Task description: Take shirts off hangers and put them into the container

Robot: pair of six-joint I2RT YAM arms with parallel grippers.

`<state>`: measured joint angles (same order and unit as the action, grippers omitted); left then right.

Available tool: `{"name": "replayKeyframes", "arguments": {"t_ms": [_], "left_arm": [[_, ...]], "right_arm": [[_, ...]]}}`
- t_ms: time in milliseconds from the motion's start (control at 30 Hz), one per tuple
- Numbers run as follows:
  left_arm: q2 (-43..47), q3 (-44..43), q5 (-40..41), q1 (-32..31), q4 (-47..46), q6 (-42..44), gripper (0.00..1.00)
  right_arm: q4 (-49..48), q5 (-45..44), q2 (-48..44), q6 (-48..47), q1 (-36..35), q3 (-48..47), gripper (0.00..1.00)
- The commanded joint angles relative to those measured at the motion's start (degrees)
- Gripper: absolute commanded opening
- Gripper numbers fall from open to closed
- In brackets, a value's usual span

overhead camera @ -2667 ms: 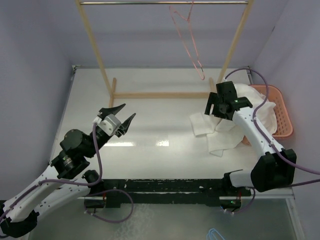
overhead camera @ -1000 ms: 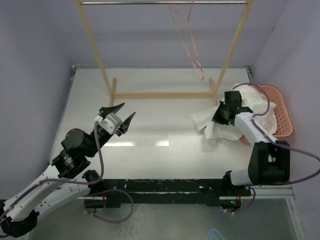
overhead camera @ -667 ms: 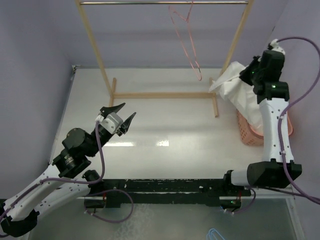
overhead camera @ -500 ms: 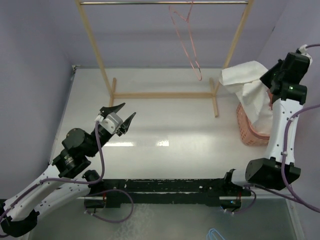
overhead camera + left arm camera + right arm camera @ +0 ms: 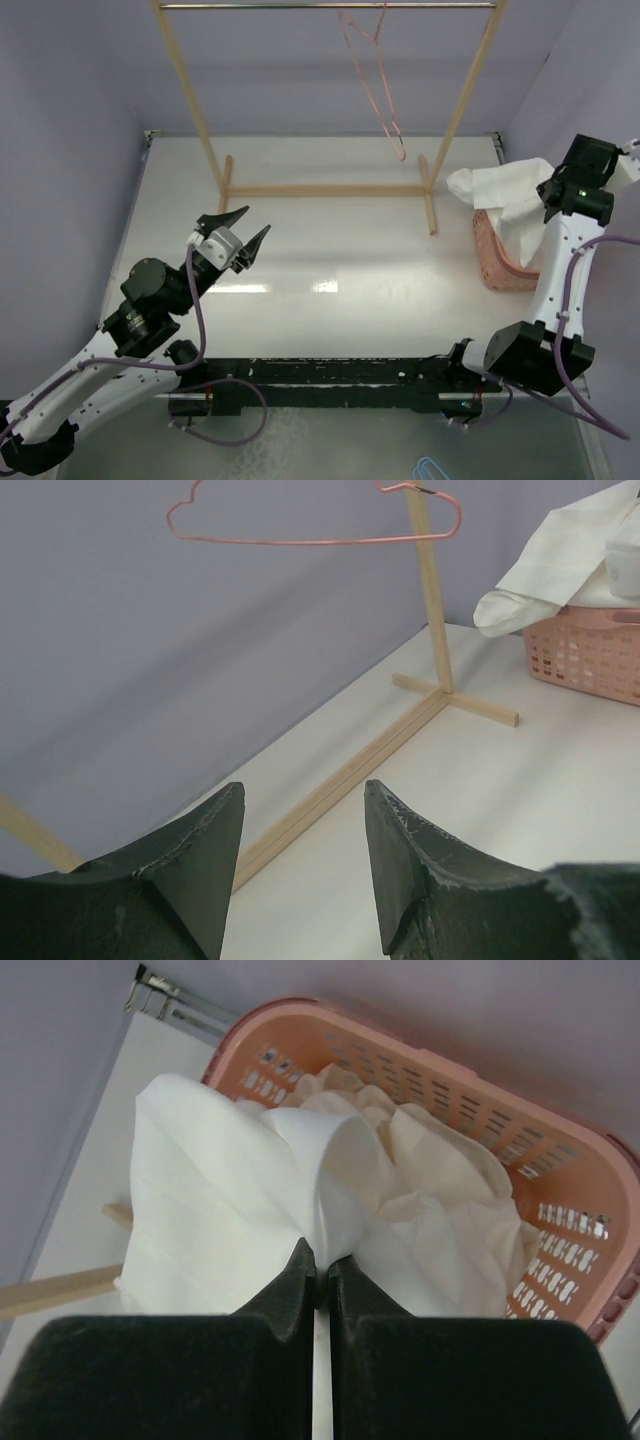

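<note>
**Right hand** [image 5: 318, 1260]: The 2 fingers are pressed together on a fold of the white shirt [image 5: 220, 1190], pinching the cloth between them. The hand is raised above the salmon-orange basket [image 5: 455, 1070], which stands at the right edge of the tabletop [image 5: 330, 250].

**Shirt:** The cloth hangs down from the pinch point. Most of it lies bunched inside the basket. 1 portion drapes over the basket's rim on the side facing the wooden rack [image 5: 330, 190].

**Left hand** [image 5: 255, 222]: The 2 fingers are spread apart with nothing between them. The hand is held above the left half of the tabletop, well apart from the shirt and the basket, and points toward the rack.

**Pink wire hanger** [image 5: 375, 85]: The hook sits on the rack's metal rail, right of center. The hanger is bare.
</note>
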<state>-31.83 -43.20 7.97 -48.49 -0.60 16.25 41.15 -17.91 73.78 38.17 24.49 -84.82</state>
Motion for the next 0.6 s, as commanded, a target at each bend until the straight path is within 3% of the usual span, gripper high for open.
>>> {"name": "replayKeyframes", "arguments": {"t_ms": [0,133,567], "left_arm": [[0.75,-0.13,-1.04,0.15,-2.01,-0.33,0.55],[1.36,-0.13,-1.54,0.17,-1.96,-0.52,0.56],[2.30,-0.06,-1.39,0.16,-1.96,-0.61,0.56]], "right_arm": [[2.54,-11.72,1.80,5.56,0.73,-1.27,0.00],[4.90,-13.11,7.50,10.02,0.73,-1.00,0.00],[-2.84,-7.38,17.48,11.81,0.73,12.55,0.00]]}}
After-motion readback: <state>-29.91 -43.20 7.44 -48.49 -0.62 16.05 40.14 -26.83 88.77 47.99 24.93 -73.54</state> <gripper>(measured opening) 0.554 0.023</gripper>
